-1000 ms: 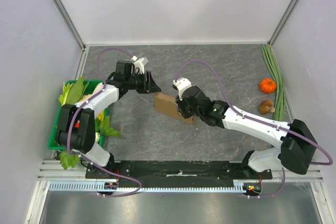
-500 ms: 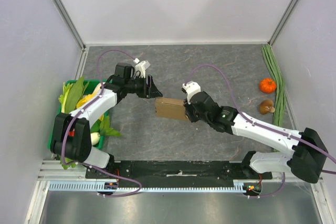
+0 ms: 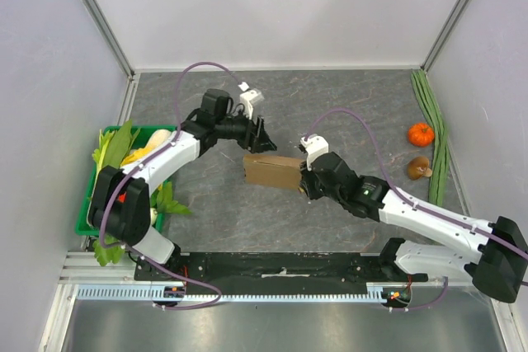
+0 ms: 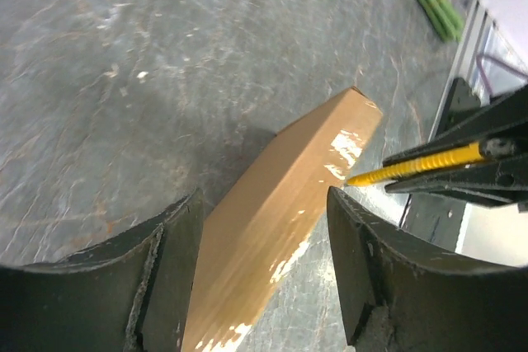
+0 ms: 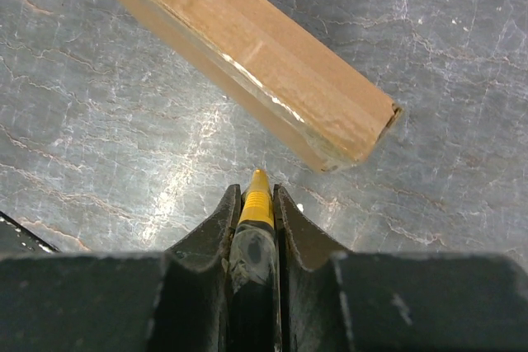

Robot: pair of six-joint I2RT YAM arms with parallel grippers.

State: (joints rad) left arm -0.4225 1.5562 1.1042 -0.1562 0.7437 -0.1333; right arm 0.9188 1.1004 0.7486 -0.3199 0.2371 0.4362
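Observation:
A long brown cardboard box (image 3: 272, 172) lies flat on the grey stone table. My left gripper (image 3: 262, 139) hovers at the box's far edge. In the left wrist view it (image 4: 264, 278) is open, with the box (image 4: 280, 212) running between its two fingers. My right gripper (image 3: 307, 180) sits at the box's right end, shut on a thin tool with a yellow tip (image 5: 256, 199). That tip points at the box's end (image 5: 355, 133), a short way off it. The same yellow tip (image 4: 412, 166) shows beside the box in the left wrist view.
A green basket (image 3: 80, 224) of leafy vegetables stands at the left edge. At the right wall lie a bundle of long green stalks (image 3: 433, 125), an orange round fruit (image 3: 421, 133) and a brown bulb (image 3: 419, 168).
My left gripper has swung right, up to the box. My right gripper has drawn back to the box's right end with the tool, and the box has turned nearly level.

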